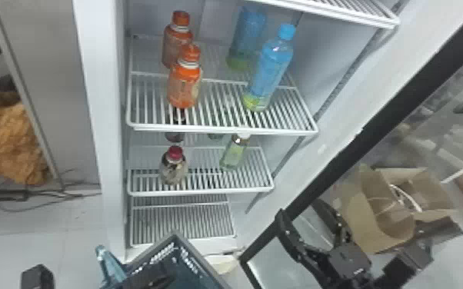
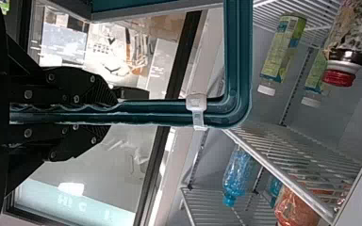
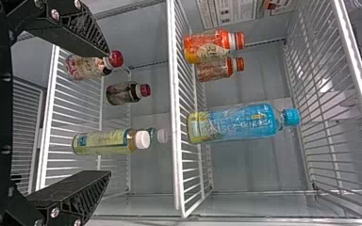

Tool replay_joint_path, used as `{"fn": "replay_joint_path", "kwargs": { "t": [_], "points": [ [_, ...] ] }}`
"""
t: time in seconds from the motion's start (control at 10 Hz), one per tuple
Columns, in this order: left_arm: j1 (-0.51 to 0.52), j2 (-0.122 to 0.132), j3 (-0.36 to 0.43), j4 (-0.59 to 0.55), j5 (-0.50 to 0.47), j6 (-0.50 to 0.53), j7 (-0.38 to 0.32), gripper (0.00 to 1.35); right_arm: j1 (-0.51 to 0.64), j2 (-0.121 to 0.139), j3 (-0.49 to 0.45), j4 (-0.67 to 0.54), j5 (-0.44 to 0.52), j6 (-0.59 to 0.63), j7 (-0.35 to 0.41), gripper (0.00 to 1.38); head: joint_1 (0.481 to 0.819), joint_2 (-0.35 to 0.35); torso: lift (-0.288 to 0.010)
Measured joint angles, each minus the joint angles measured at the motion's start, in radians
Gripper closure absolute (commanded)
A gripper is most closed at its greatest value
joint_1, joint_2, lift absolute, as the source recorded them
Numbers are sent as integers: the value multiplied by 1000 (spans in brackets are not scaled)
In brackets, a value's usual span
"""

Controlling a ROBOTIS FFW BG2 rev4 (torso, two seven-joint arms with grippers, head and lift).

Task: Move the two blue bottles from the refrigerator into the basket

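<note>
- The refrigerator [image 1: 105,115], smooth white and straight-sided, holds both blue bottles on an upper shelf; its hard frame could knock an arm entering crookedly.
- The dark, angular basket [image 1: 154,249] hangs from its ribbed teal handle, clasped by the left gripper [image 2: 108,113]; a poor grip might let it tilt under a dropped bottle.
- The wire shelf [image 1: 223,130] has ridged bars that could catch a base.
- The right gripper [image 3: 108,114] is empty, its flat black fingers wide apart; closing off-centre could topple the front blue bottle [image 1: 267,73], slim, glossy plastic, onto the rear blue bottle [image 1: 245,36].
- The squatter orange bottle [image 1: 184,86] might be bumped.
</note>
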Motion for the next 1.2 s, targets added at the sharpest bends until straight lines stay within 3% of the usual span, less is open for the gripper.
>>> {"fn": "replay_joint_path", "kwargs": {
  "t": [1.2],
  "points": [
    [3, -1, 1, 0, 6, -2, 0, 1202, -26, 2, -5, -17, -2, 0, 0, 170, 695, -350, -10]
  ]
}}
